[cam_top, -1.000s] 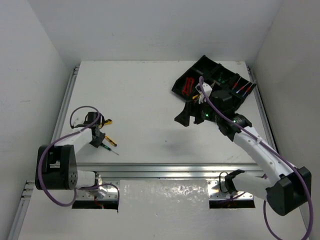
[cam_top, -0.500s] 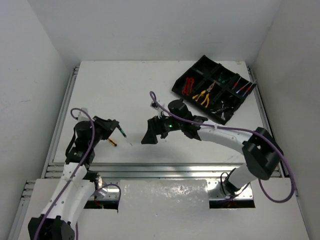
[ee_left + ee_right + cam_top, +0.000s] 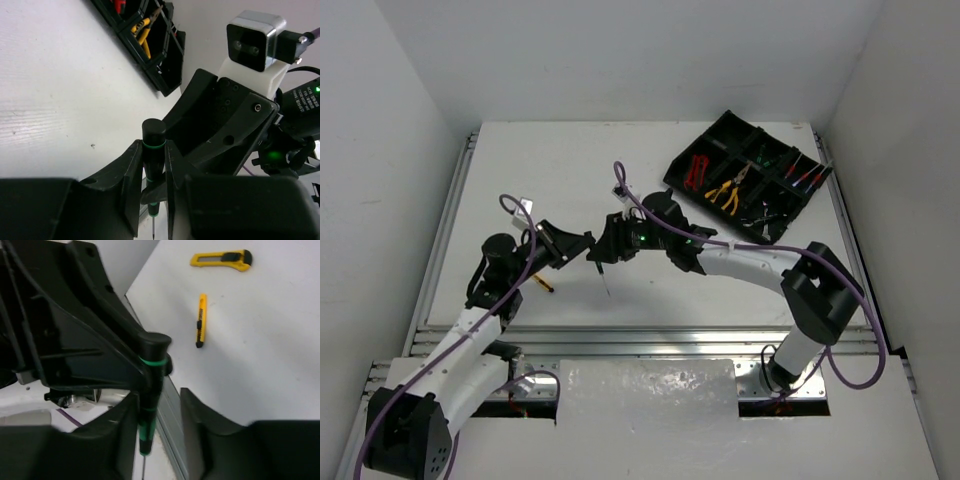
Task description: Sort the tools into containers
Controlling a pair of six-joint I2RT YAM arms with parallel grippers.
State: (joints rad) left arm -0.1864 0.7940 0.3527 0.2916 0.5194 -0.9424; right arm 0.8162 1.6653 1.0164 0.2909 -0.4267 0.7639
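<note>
1. Left gripper [image 3: 153, 165]: its fingers [image 3: 132, 170] are pressed against both sides of a screwdriver [image 3: 153, 136], pinching the handle just below the cap.
2. Screwdriver: it has a black handle with a green ring under the cap and a thin bare shaft. It is held over the middle of the table [image 3: 570, 170], left of the tray and well apart from it. In the top view the shaft points toward the near edge. Whether the tip touches the table cannot be told.
3. Right gripper [image 3: 157, 410]: it faces the left gripper head on. Its fingers [image 3: 192, 410] are spread and stand on either side of the same handle. One finger is against the handle or just beside it, and a clear gap remains at the other.
4. Right wrist camera [image 3: 255, 40]: the left wrist view shows it above the right gripper's black body.
5. Tray [image 3: 730, 130]: black and split by dividers, it sits at the far right corner of the table, turned at an angle to the table's edges.
6. Tray contents: yellow pliers [image 3: 725, 192] lie in a middle compartment and red pliers [image 3: 697, 172] in the one to their left. Thin screwdrivers [image 3: 805, 178] lie in the right-hand compartments.
7. Wide knife [image 3: 221, 259] and slim knife [image 3: 200, 320]: both are yellow cutters lying flat on the table, near each other but apart. They show behind the grippers in the right wrist view.
</note>
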